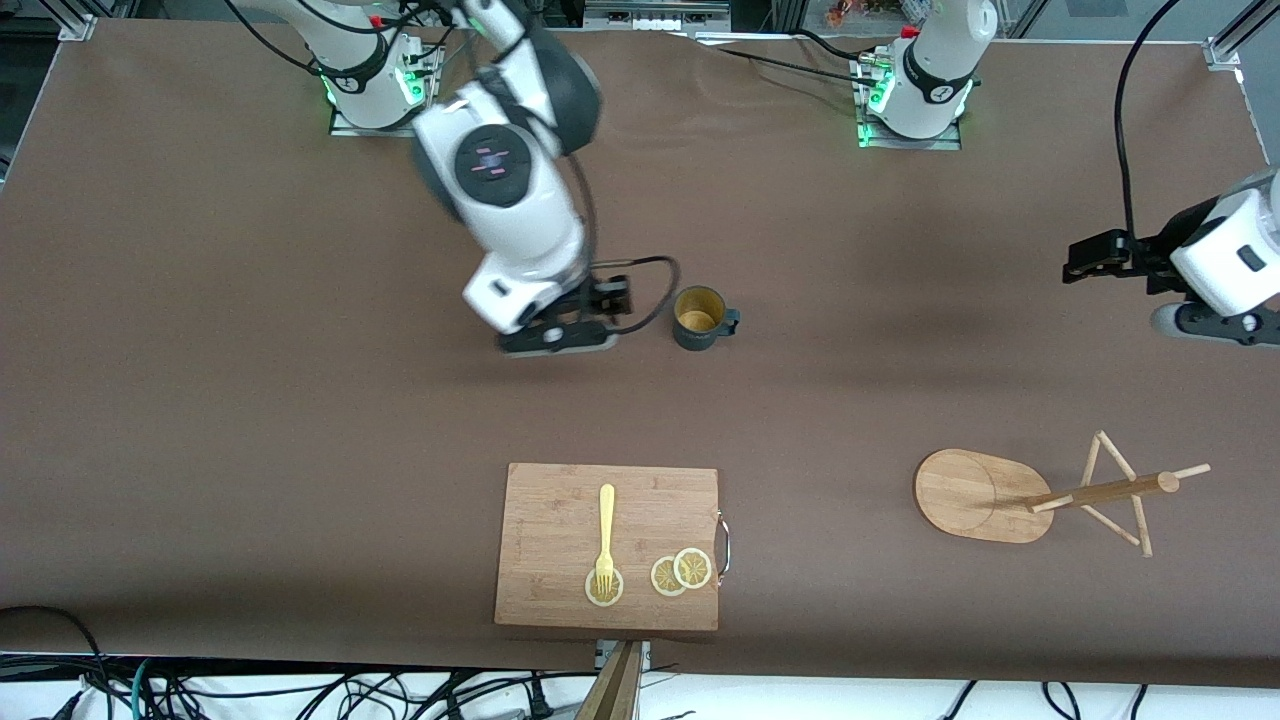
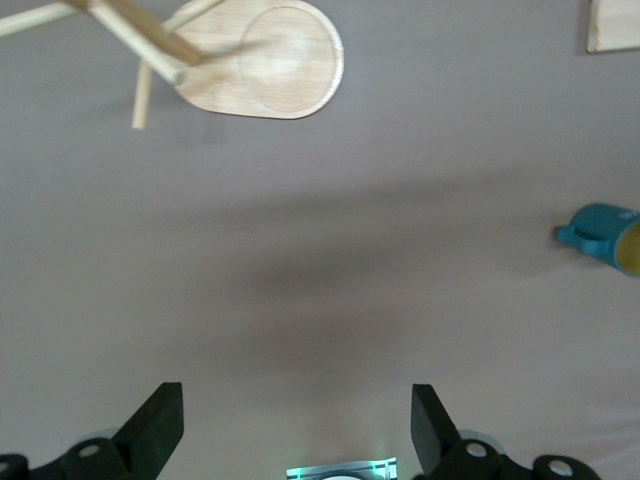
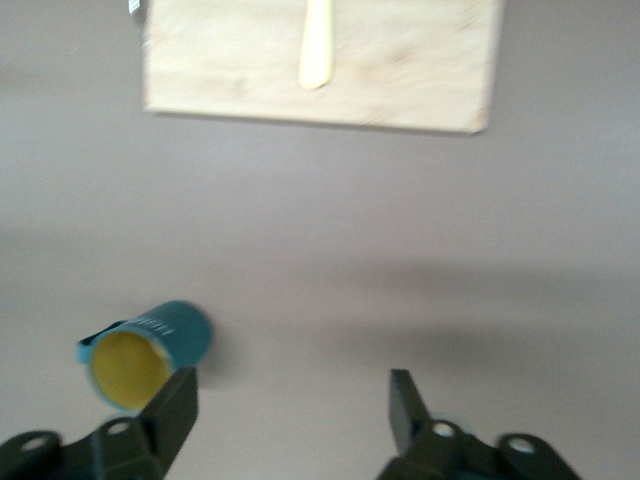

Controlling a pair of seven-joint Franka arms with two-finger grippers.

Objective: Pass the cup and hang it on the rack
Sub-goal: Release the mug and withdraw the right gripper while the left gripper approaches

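Observation:
The dark teal cup stands upright mid-table, yellowish inside, with its handle toward the left arm's end. My right gripper hangs well above the table beside it on the right arm's side. In the right wrist view it is open and empty, with the cup just outside one finger. The bamboo rack stands nearer the front camera, toward the left arm's end. My left gripper waits over bare table at the left arm's end. It is open and empty, and its view shows the rack and the cup farther off.
A wooden cutting board lies near the front edge with a yellow fork and three lemon slices on it. It also shows in the right wrist view. A brown cloth covers the table.

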